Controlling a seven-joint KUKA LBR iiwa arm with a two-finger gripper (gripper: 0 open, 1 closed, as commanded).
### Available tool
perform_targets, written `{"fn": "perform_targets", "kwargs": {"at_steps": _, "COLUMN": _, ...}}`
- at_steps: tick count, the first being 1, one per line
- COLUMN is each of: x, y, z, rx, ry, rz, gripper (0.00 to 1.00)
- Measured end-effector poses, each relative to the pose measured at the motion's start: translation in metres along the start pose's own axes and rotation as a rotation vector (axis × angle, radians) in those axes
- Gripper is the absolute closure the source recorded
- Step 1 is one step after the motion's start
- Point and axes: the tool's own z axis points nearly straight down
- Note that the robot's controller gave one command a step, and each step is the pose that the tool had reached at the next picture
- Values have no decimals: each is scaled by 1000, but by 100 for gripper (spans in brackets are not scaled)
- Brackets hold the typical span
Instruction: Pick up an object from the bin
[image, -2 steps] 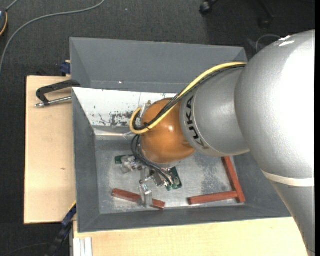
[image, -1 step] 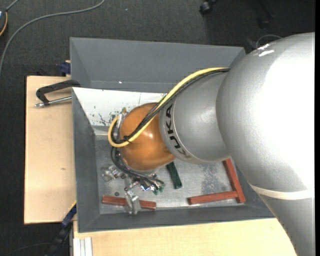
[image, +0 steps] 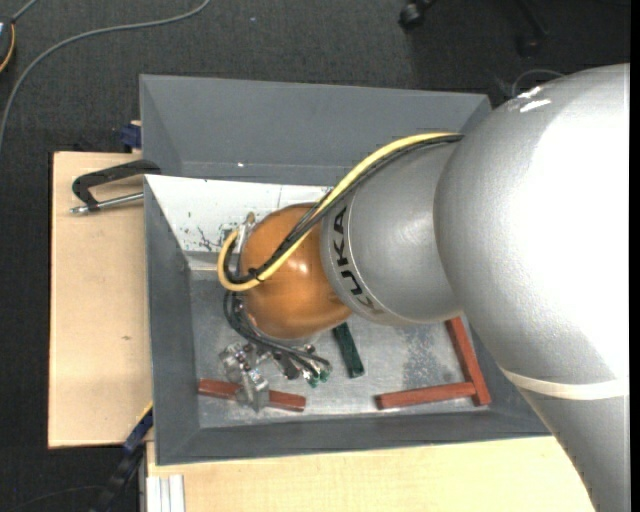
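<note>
My gripper (image: 250, 378) reaches down at the front left of the bin, its metal fingertips just above the bin floor. Right under it lies a reddish-brown flat strip (image: 275, 400), showing on both sides of the gripper. A dark green stick (image: 349, 352) lies just to the right of the gripper, slanting towards the front. The orange cover hides the upper part of the gripper, and nothing can be made out between the fingers.
An L-shaped reddish-brown bar (image: 440, 392) lies along the front right of the bin floor. The large silver arm covers the bin's right and back. The bin's left wall stands close to the gripper.
</note>
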Motion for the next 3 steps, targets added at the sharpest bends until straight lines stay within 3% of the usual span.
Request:
{"fn": "perform_targets", "kwargs": {"at_steps": 1, "x": 1, "y": 1, "z": 2, "rx": -2, "ry": 2, "rz": -2, "gripper": 0}}
{"fn": "perform_targets", "kwargs": {"at_steps": 2, "x": 23, "y": -79, "z": -36, "rx": 5, "ry": -2, "rz": 42, "gripper": 0}}
{"fn": "perform_targets", "kwargs": {"at_steps": 3, "x": -53, "y": -105, "z": 4, "rx": 1, "ry": -3, "rz": -30, "gripper": 0}}
